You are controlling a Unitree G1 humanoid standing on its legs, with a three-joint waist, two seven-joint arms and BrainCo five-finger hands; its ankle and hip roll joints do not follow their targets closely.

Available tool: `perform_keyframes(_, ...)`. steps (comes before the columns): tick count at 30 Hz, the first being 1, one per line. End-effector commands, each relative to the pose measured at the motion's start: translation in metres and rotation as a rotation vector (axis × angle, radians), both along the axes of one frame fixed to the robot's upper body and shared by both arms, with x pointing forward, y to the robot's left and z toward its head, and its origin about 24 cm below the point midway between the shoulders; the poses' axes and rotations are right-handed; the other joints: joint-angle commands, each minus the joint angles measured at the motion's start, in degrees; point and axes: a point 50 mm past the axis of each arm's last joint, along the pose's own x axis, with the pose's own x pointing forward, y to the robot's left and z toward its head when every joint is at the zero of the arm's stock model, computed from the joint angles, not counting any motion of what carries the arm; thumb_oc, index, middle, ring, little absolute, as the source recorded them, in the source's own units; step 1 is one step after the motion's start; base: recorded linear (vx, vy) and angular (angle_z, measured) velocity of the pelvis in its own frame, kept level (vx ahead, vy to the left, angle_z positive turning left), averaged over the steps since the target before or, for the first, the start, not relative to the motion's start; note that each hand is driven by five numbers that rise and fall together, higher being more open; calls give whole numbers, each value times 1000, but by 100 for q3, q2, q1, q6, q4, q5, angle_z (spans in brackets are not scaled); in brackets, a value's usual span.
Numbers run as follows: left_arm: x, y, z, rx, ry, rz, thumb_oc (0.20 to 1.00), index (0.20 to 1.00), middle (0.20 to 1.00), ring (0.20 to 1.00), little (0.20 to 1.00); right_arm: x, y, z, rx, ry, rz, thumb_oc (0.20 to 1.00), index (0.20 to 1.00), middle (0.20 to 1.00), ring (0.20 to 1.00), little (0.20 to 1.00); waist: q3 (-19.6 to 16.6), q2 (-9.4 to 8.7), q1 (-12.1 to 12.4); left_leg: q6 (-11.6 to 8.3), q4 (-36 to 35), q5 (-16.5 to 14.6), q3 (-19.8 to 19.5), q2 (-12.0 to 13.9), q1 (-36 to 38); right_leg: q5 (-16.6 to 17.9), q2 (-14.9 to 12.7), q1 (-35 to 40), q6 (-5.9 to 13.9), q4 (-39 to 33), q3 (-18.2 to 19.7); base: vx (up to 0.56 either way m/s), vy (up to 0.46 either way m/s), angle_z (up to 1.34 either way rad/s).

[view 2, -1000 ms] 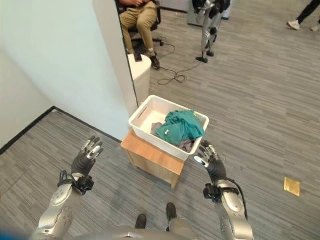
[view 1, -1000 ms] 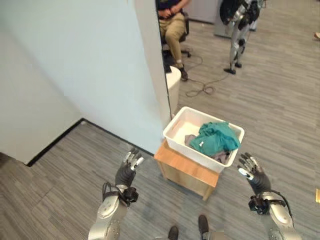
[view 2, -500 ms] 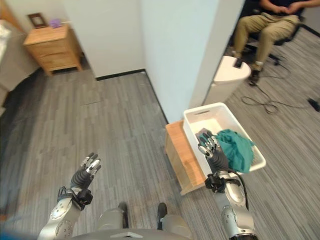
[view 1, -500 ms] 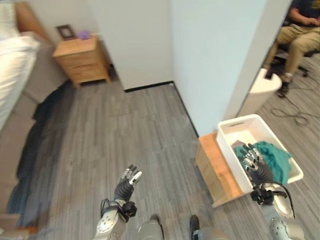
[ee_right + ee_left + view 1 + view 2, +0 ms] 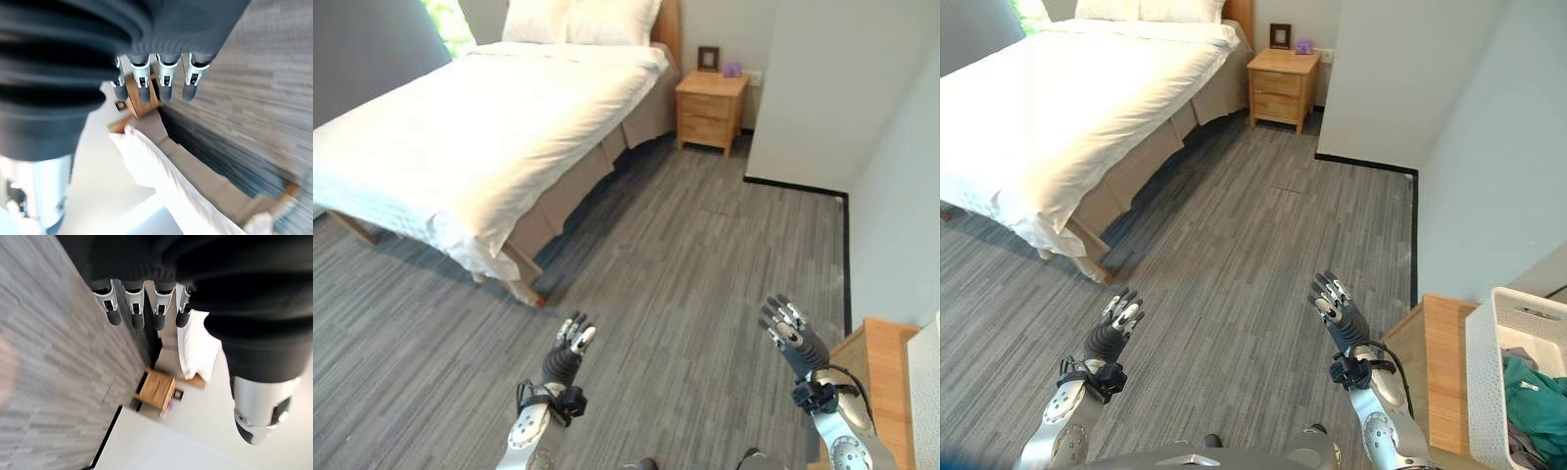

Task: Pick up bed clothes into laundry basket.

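Note:
A wide bed (image 5: 480, 117) under a white sheet fills the far left, with white pillows (image 5: 578, 20) at its head. At the right edge a white laundry basket (image 5: 1489, 372) holds a teal garment (image 5: 1536, 401) and some grey cloth. My left hand (image 5: 563, 357) and right hand (image 5: 793, 338) are raised over the grey floor in front of me, both open, fingers straight and holding nothing. The left wrist view has my straight fingers (image 5: 137, 308) with a nightstand beyond them. The right wrist view looks past straight fingers (image 5: 161, 78) to the bed's white sheet (image 5: 161, 181).
A wooden nightstand (image 5: 713, 108) with a small frame and a purple object stands beside the bed's head. A pale wall corner (image 5: 842, 88) juts in at the right. The basket rests on a low wooden stand (image 5: 1440, 372). Grey plank floor lies between me and the bed.
The camera has swung left, away from the basket and toward the bed. Both hands stay raised and open as before.

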Motion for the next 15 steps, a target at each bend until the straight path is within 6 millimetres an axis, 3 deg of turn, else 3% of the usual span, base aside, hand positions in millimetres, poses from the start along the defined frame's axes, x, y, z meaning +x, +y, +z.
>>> perform_keyframes(1,10,13,29,109,-141,-11,1000,1000,1000,1000,1000,9,0,16,-16,-103,-3,1000,1000,1000,1000,1000,-124,159,-291,-270,-314,222,-817,328,-48,-127,1258,250,-133,-1426,1022,159,-96,124)
perform_keyframes(2,11,14,31,114,-154,-7,1000,1000,1000,1000,1000,10,0,16,-14,-103,-9,1000,1000,1000,1000,1000,-155,136,-330,-311,-351,208,-936,291,-29,-60,1299,224,-103,-1929,1251,110,-63,83)
perform_keyframes(3,11,14,31,114,-154,-7,1000,1000,1000,1000,1000,10,0,16,-14,-103,-9,1000,1000,1000,1000,1000,-145,147,-337,-310,-354,197,-943,301,-7,-46,1306,271,-102,-1979,1239,142,-123,47)
perform_keyframes(4,13,15,33,127,-162,2,1000,1000,1000,1000,1000,7,-2,14,-36,-94,-5,1000,1000,1000,1000,1000,-183,39,-396,-311,-273,113,-1257,221,-15,-37,1560,444,-63,-2479,1829,117,-135,47)
perform_keyframes(7,16,14,31,129,-168,39,1000,1000,1000,1000,1000,11,-2,12,-87,-79,15,1000,1000,1000,1000,1000,-335,-136,-179,-373,-277,154,-1313,225,-72,135,1497,695,-137,-2884,1574,79,-199,80)
perform_keyframes(15,12,3,27,54,-166,68,1000,1000,1000,1000,1000,15,-11,11,-191,-68,13,1000,1000,1000,1000,1000,-588,-240,73,-460,-437,249,-1585,363,-1,86,1554,1216,-259,-3337,1268,83,-105,35)
